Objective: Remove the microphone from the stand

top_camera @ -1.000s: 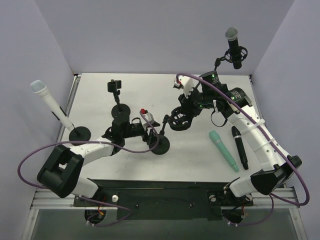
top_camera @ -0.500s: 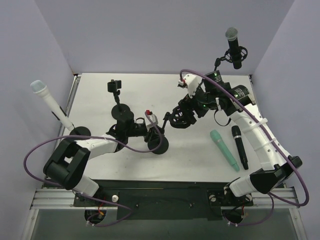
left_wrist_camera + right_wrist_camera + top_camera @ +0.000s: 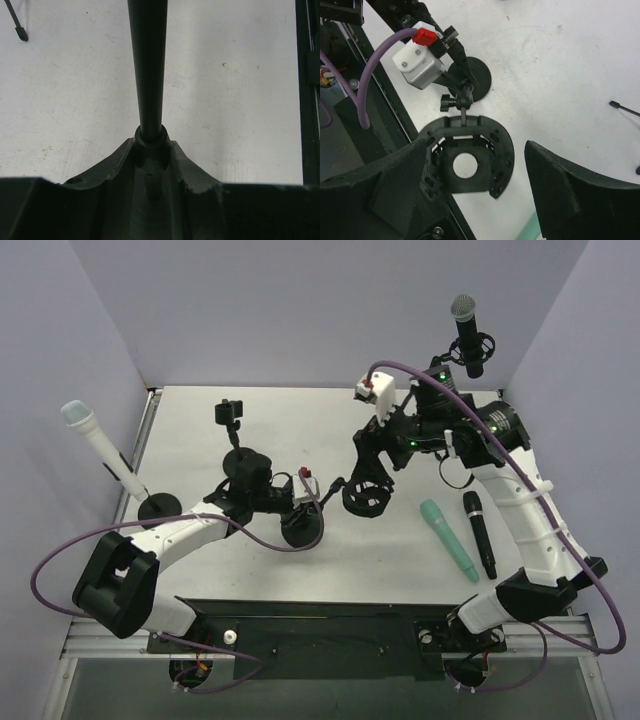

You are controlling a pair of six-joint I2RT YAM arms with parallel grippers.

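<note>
four microphones, four stands, two hands.

entry 1, left hand [image 3: 150, 150]: clenched on the stand rod [image 3: 150, 65]. the wrist view shows the black rod seated between both fingers, touching each. the rod rises from a round base [image 3: 302, 528] just toward 6 o'clock of table [image 3: 200, 430] centre.

entry 2, right hand [image 3: 476, 155]: released, fingers spread wide, hovering over the shock mount [image 3: 495, 140] on that same stand. contact cannot be told. the mount's ring is empty, and bare table shows through its middle.

entry 3, teal microphone [image 3: 447, 541] and black microphone [image 3: 479, 534]: lying loose side by side at 4 o'clock, apart from every stand.

entry 4, white microphone [image 3: 98, 443]: tilted in its stand at 9 o'clock. grey-headed microphone [image 3: 466, 335]: upright in its own mount at 1 o'clock, by the far corner.

entry 5, clip stand [image 3: 232, 416]: empty, at 11 o'clock.

step in hand, judged: the braced stand looks already emptied. the left hand steadies it and the right hand is between grips. which mounted microphone is meant cannot be told.

next move, judged: the right hand moves left, staying at the same braced stand by its empty ring.
</note>
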